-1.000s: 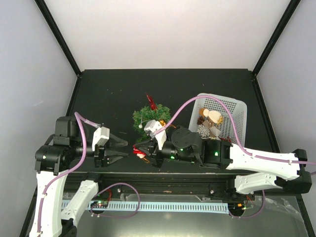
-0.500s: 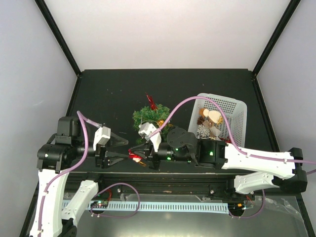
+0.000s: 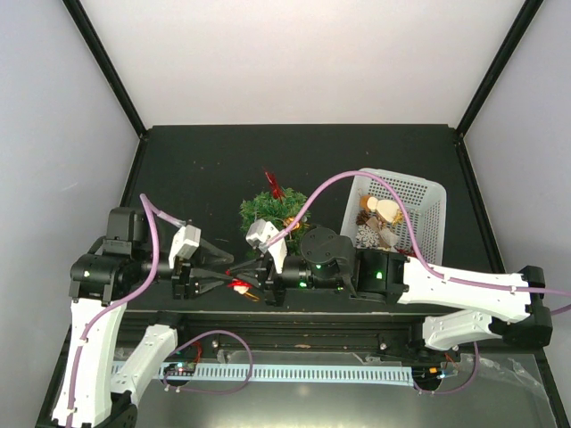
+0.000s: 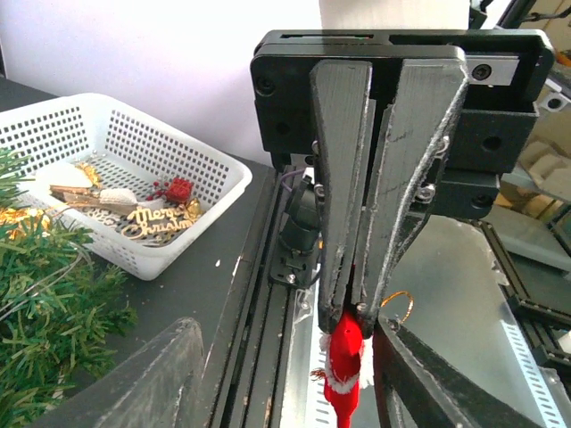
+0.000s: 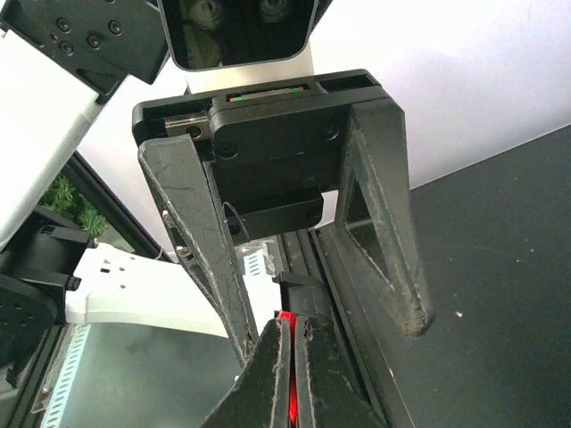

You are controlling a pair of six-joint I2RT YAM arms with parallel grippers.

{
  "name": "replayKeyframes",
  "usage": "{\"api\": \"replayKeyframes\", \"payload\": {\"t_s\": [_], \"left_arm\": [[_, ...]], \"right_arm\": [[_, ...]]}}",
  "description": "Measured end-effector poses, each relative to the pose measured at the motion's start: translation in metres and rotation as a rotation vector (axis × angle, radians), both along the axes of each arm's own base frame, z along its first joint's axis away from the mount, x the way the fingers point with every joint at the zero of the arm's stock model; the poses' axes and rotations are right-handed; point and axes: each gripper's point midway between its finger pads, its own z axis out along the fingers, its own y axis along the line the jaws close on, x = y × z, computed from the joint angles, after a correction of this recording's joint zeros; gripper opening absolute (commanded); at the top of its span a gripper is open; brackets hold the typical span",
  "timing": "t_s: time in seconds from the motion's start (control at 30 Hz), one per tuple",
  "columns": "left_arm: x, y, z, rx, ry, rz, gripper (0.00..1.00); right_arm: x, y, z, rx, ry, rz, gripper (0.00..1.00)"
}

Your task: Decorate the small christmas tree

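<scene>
Hand-over step, as judged: right gripper [image 4: 357,310] was clenched on a small red-and-white felt ornament with gold loop [image 4: 346,361], left gripper [image 3: 230,273] stood spread around it (apparently clear of it), small bushy dark-green christmas tree [image 3: 264,210] stood at one o'clock of them; next move called for the left closing before the right let go.

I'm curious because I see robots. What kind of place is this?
Probably a robot lab test booth: two white-and-black robot arms bolted by a black table, plain white walls around it, a white plastic mesh basket of ornaments.
</scene>
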Motion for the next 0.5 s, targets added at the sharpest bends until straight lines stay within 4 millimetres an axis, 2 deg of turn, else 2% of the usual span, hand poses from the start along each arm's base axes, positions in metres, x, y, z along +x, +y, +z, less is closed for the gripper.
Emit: {"api": "replayKeyframes", "payload": {"t_s": [0.23,0.5], "left_arm": [[-0.0027,-0.0005,0.0027,-0.015,-0.002,-0.011,0.47],[-0.0063,-0.0005,0.0042,-0.021,-0.013,-0.016,0.51]], "right_arm": [[-0.0005,0.0004,0.0023,0.010,0.004,0.002,0.01],[-0.0032,0.0012,0.0051,0.020,0.013,0.016,0.01]]}}
